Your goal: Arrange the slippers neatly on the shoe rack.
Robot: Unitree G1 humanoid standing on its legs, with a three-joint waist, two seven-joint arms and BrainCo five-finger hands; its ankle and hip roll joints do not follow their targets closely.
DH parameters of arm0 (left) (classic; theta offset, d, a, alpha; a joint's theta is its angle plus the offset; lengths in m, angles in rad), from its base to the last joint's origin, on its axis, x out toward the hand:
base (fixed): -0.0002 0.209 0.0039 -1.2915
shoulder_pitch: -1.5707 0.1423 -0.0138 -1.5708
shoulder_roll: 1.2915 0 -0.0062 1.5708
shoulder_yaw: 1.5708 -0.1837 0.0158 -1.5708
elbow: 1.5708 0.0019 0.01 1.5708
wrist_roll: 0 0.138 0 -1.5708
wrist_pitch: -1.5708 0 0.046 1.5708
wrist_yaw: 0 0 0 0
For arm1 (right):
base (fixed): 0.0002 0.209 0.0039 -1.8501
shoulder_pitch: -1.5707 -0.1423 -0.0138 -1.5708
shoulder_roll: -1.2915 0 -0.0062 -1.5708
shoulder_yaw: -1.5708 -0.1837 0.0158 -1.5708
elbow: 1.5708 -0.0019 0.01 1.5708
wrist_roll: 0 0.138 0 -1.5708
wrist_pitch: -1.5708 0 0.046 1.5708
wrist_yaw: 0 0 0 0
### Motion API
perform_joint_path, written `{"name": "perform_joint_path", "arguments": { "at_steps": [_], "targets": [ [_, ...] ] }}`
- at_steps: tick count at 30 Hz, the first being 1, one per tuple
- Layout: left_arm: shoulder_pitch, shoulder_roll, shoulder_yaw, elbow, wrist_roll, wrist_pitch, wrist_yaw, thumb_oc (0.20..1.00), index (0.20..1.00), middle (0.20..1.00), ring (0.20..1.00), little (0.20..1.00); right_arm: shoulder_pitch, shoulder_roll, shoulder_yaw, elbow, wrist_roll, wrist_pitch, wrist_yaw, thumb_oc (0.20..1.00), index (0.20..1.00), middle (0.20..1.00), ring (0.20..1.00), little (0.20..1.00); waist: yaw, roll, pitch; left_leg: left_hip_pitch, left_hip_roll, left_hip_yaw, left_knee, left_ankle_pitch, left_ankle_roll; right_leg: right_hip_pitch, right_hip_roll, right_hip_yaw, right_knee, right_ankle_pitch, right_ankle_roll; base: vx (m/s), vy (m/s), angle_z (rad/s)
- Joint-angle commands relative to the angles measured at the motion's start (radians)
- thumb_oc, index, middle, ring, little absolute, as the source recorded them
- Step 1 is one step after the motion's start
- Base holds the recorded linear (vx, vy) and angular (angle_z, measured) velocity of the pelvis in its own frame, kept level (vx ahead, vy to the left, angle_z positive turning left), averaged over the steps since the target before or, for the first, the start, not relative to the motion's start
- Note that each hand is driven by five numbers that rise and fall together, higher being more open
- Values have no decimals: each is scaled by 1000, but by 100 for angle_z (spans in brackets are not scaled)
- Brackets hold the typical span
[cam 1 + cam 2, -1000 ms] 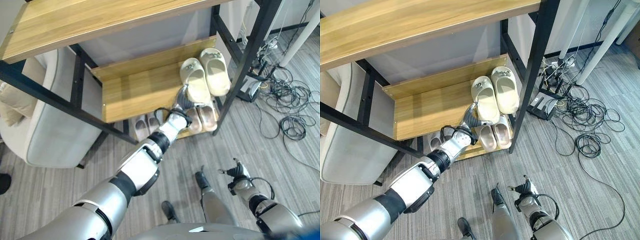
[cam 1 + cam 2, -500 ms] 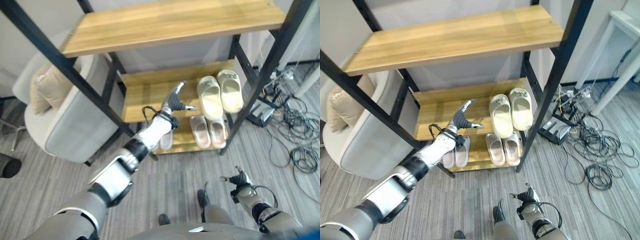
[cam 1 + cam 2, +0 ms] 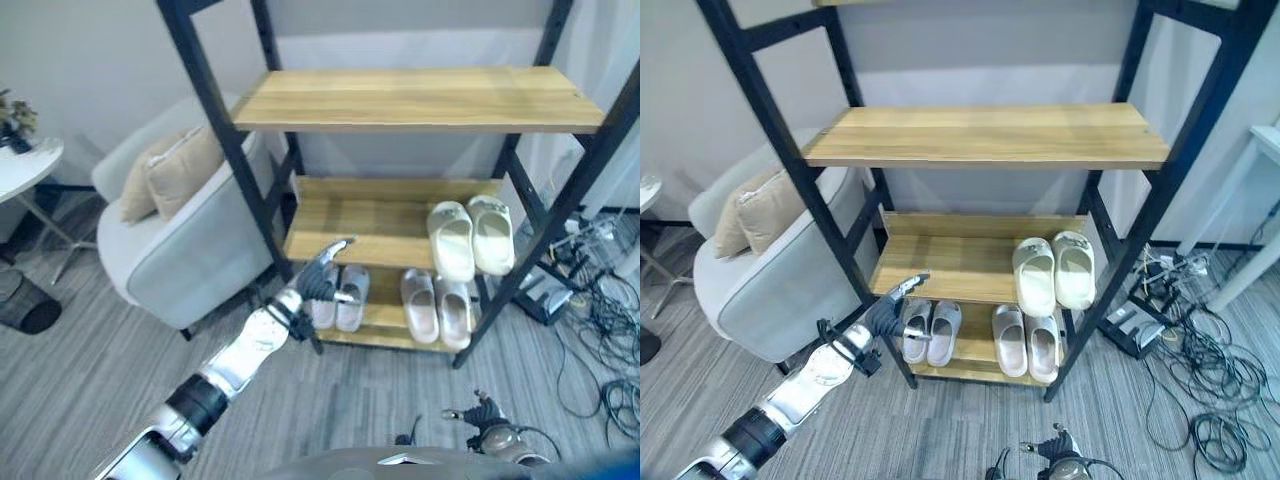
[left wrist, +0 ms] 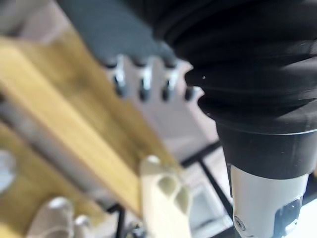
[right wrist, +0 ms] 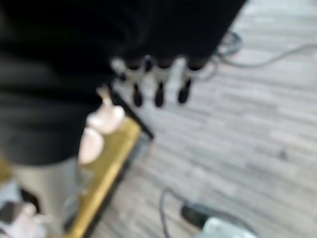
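Shoe rack: a black metal frame with light wooden shelves [image 3: 980, 135] takes the centre of the frame; three shelves are visible.
Cream slippers: a pair of cream foam slippers [image 3: 1053, 272] lies side by side at the right end of the middle shelf, the two touching each other.
Pink slippers: a pair of pale pink slippers [image 3: 1027, 342] lies on the bottom shelf, just under the cream pair.
Grey slippers: a pair of light grey slippers [image 3: 931, 331] lies on the bottom shelf, left of the pink pair.
Left hand: the left hand [image 3: 322, 282] is in the lower centre-left of the frame, in front of the grey pair; its fingers are straight and spread, holding nothing.
Right hand: the right hand [image 3: 484, 412] shows at the bottom edge, right of centre, above the grey plank floor [image 3: 940, 440]; fingers loosely extended and empty.
Armchair: a pale grey armchair [image 3: 190, 250] with a beige cushion [image 3: 170, 170] stands left of the rack.
Cables: black cables [image 3: 1200, 370] lie on the floor at the right.
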State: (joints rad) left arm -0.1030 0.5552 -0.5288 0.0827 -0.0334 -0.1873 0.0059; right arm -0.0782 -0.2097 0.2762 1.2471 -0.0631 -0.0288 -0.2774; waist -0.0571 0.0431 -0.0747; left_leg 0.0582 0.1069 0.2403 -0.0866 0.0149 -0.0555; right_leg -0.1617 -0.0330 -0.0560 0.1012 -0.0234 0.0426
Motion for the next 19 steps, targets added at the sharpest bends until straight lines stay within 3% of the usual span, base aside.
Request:
{"name": "perform_joint_path", "arguments": {
  "at_steps": [1,5,9,11,13,16,19],
  "targets": [
    [-31,16,85,-17,-19,-81,-39,1000,1000,1000,1000,1000,-30,26,7,30,-6,-28,8,1000,1000,1000,1000,1000,-4,-55,-24,-45,47,-49,-1,6,-61,94,-90,-83,-185,130,153,-10,57,7],
    [117,70,162,44,6,-83,-47,1000,1000,1000,1000,1000,8,32,-29,19,27,-40,24,1000,1000,1000,1000,1000,18,-87,-23,-27,46,-58,-1,-2,-54,119,-87,-90,-183,128,151,2,58,-6],
    [219,56,245,206,25,-63,-20,1000,1000,1000,1000,1000,28,28,-62,11,68,-47,38,1000,1000,1000,1000,1000,28,-107,-22,-12,43,-62,-1,-8,-50,136,-86,-91,-182,126,150,1,58,-1],
    [242,5,290,359,7,-38,-1,1000,1000,1000,1000,1000,41,22,-84,8,94,-47,40,1000,1000,1000,1000,1000,31,-113,-21,-9,39,-64,-1,-7,-46,136,-88,-92,-181,127,150,-14,97,3],
    [247,-72,414,715,55,15,49,1000,1000,1000,1000,1000,97,-12,-134,-7,123,-51,74,1000,1000,1000,1000,1000,27,-128,-17,0,26,-67,-1,-12,-37,143,-94,-92,-179,132,149,-20,132,1],
    [182,-112,450,1058,105,49,66,1000,1000,1000,1000,1000,90,-39,-157,27,137,-46,92,1000,1000,1000,1000,1000,18,-130,-16,3,16,-66,-1,-16,-33,141,-99,-89,-176,134,149,-22,78,0],
    [173,-122,444,1174,161,63,55,1000,1000,1000,1000,1000,89,-49,-156,55,132,-40,109,1000,1000,1000,1000,1000,13,-126,-16,8,9,-62,-1,-21,-29,142,-104,-86,-175,135,150,-16,68,0]
  ]
}}
